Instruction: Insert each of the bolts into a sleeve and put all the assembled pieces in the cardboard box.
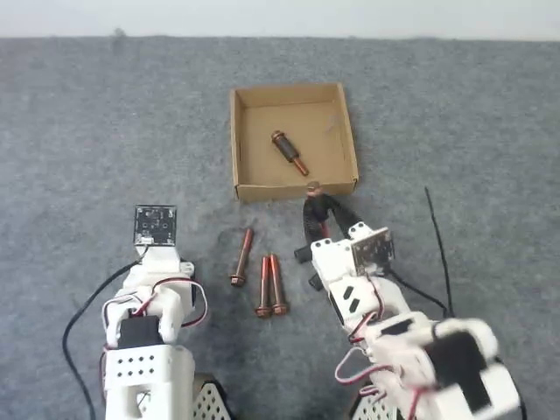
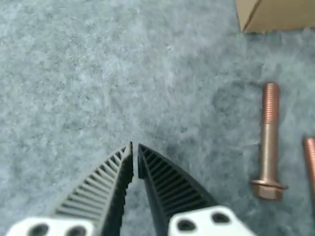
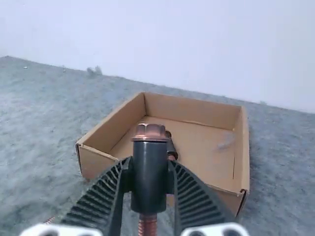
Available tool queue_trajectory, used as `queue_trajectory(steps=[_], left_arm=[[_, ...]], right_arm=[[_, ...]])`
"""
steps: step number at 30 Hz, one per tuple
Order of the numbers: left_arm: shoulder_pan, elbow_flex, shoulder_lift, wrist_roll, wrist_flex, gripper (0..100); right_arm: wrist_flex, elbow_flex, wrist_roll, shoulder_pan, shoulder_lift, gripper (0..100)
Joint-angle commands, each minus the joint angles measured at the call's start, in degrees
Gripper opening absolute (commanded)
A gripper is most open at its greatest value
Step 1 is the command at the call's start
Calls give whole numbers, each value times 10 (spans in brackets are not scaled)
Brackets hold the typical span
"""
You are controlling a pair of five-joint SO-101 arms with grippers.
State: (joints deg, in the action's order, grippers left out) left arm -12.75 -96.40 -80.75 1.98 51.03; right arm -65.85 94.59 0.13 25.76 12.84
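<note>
Right gripper point(image 3: 148, 164) is clamped around a dark sleeve point(image 3: 149, 187) with a copper bolt point(image 3: 149, 132) poking through it. It's held upright with the head on top, just in front of the near wall of the cardboard box point(image 1: 293, 187). Inside the box there's already 1 assembled piece point(image 1: 288, 151) lying diagonally on the bottom. Left gripper point(image 2: 135, 149) is pinched narrow, tips almost touching, nothing in it, hanging low over the grey desk point(image 1: 87, 131). 3 loose bolts point(image 1: 264, 286) lie on the desk between the 2 arms, close together, a bit short of the box.
</note>
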Motion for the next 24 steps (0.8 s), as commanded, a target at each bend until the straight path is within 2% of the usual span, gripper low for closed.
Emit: queue_trajectory(steps=[1, 7, 10, 14, 19, 24], left_arm=[[-4, 32, -9, 10, 13, 12], [-4, 44, -9, 54, 47, 12], [-3, 44, -9, 55, 47, 12], [-3, 44, -9, 55, 47, 12], [-4, 44, -9, 55, 47, 12], [-4, 44, -9, 55, 47, 12]], right_arm=[[124, -22, -4, -7, 106, 6], [404, -76, -4, -7, 211, 6], [509, -108, -4, -11, 234, 6], [604, -168, -4, -46, 235, 6], [732, -272, 62, -84, 222, 6], [764, -349, 63, -91, 192, 6]])
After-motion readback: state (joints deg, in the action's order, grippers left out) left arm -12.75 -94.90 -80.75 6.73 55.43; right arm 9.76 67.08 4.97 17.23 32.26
